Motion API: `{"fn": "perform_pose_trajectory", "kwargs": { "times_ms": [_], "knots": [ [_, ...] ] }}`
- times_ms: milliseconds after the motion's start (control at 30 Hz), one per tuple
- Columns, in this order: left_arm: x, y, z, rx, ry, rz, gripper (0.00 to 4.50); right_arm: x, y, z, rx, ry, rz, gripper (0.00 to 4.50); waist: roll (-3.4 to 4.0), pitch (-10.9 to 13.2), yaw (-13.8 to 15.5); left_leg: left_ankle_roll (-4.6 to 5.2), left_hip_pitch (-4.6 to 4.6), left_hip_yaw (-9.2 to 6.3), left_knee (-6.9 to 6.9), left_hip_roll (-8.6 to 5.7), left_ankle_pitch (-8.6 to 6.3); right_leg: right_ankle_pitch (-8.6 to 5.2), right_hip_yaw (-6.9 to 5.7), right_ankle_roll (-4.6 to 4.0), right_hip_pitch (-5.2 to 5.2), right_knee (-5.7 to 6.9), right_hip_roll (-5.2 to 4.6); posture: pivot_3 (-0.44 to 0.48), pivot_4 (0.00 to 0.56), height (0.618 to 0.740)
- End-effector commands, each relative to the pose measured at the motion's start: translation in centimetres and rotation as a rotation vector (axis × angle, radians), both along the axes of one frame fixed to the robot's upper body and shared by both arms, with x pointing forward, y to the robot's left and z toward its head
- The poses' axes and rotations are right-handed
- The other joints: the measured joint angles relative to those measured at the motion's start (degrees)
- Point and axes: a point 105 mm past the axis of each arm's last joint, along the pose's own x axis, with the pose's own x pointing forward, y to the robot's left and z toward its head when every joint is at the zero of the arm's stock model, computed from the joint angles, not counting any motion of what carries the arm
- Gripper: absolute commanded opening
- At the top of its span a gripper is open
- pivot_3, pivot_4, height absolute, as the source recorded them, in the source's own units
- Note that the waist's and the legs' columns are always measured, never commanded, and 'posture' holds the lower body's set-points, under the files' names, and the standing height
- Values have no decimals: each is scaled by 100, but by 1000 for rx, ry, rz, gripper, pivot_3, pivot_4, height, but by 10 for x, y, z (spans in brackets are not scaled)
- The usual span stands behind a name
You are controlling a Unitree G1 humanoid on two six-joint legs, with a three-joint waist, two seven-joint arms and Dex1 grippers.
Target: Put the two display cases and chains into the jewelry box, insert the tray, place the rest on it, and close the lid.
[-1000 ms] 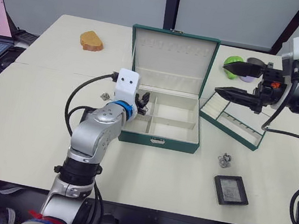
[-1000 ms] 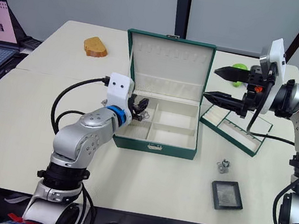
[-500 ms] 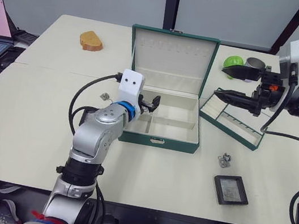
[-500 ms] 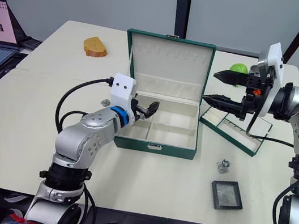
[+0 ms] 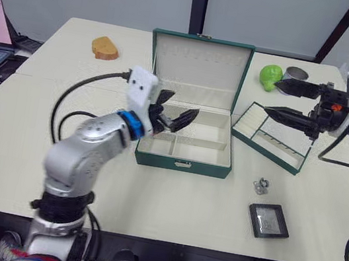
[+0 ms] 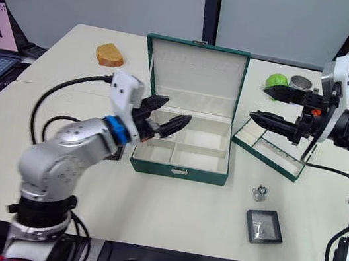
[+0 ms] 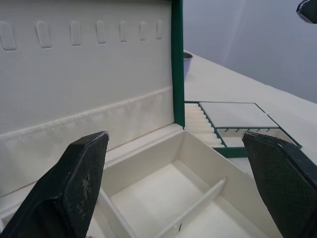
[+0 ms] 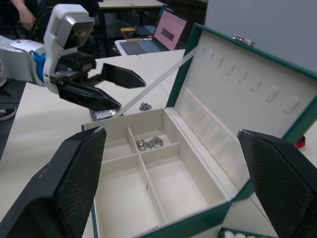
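One wide table [image 5: 18, 144] carries everything, and we take the jewelry box [image 5: 185, 147] at its middle as our landmark. Its lid [image 5: 200, 68] stands upright at the back, and a small heap of silvery chain [image 8: 150, 143] lies in one of the box's compartments. To the right of the box rests the tray [image 5: 273, 138], angled. Our left hand [image 5: 175, 115] hovers over the box's left end, fingers spread wide and holding nothing. Our right hand [image 5: 285, 100] hangs above the tray, also wide open and empty. In front of the box and to its right lies one display case [image 5: 269, 221], with the silvery rings [image 5: 261, 184] between it and the box.
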Motion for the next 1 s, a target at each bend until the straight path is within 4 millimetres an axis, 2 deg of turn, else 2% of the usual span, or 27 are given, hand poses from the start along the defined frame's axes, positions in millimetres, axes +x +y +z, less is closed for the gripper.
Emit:
{"fn": "perform_pose_trajectory", "kwargs": {
  "times_ms": [33,167,267,333,500,733,800,1000],
  "knots": [
    [-21,31,22,5,-61,-27,4476,-9,-20,3,0,-28,-63,4500,0,1,7,0,0,0,1,0,0,0,-2,0,-1,-1,0,0,150,740],
    [-31,91,23,104,-15,95,4476,-16,-51,-21,-1,44,-183,4500,-6,6,10,0,2,-1,0,-1,0,0,-1,0,0,-3,-1,0,150,740],
    [-38,122,24,127,8,172,4476,-19,-70,-38,-2,78,-270,4500,-3,9,12,0,4,1,-2,-4,0,0,1,0,-1,-2,-4,0,150,740],
    [-40,146,14,161,37,254,4476,-20,-83,-50,16,96,-344,4500,-2,10,17,0,5,-2,-4,-2,0,0,-4,0,2,-2,-3,0,150,740],
    [-38,192,-10,215,65,438,4476,-20,-113,-72,74,96,-511,4500,-2,10,16,0,7,1,-7,-2,0,0,-1,0,0,0,-1,0,150,740],
    [-28,221,-35,189,50,609,4476,-21,-136,-101,97,99,-660,4500,0,9,21,0,7,5,-9,-2,0,0,1,0,0,2,-2,0,150,740],
    [-29,222,-49,183,70,627,4476,-25,-143,-114,97,109,-705,4500,-1,9,19,0,6,5,-9,-2,0,0,2,0,0,3,-1,0,150,740],
    [-37,223,-75,209,122,631,4476,-36,-150,-139,56,158,-734,4500,-1,9,18,0,6,8,-10,-2,-1,0,4,0,0,1,-2,0,150,740]
  ]
}}
